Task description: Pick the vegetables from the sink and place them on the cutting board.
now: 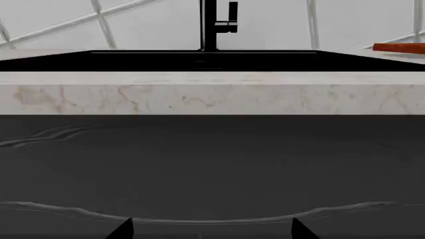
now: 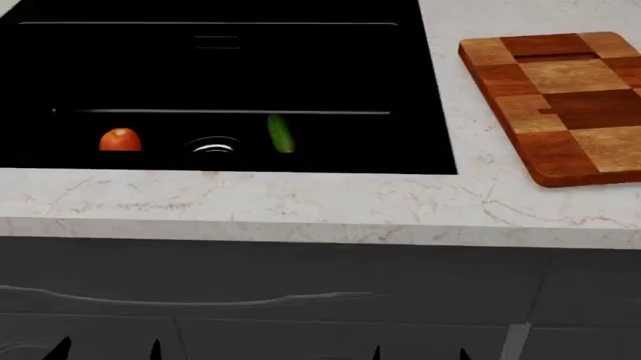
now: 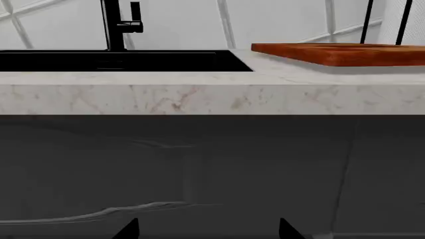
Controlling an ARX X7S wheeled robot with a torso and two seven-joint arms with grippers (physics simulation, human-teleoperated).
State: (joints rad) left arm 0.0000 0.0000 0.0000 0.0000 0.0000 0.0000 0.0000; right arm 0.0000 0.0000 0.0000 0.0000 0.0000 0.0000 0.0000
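In the head view a red-orange tomato (image 2: pixel 120 140) and a dark green cucumber (image 2: pixel 281 133) lie on the floor of the black sink (image 2: pixel 431 90), either side of the chrome drain (image 2: pixel 213 145). The patchwork wooden cutting board (image 2: pixel 561 97) lies on the counter to the sink's right; its edge also shows in the wrist views (image 3: pixel 339 54) (image 1: pixel 399 47). Both grippers hang low in front of the cabinet, below counter height: the left gripper (image 2: pixel 105 351) (image 1: pixel 211 230) and the right gripper (image 2: pixel 419 354) (image 3: pixel 208 230) are open, fingertips wide apart and holding nothing.
A pale marble counter (image 2: pixel 300 202) with a thick front edge (image 1: pixel 212 97) surrounds the sink. Dark grey cabinet fronts (image 2: pixel 281 292) stand below it. A black faucet (image 1: pixel 214 25) (image 3: pixel 118 22) rises behind the basin, before a white tiled wall.
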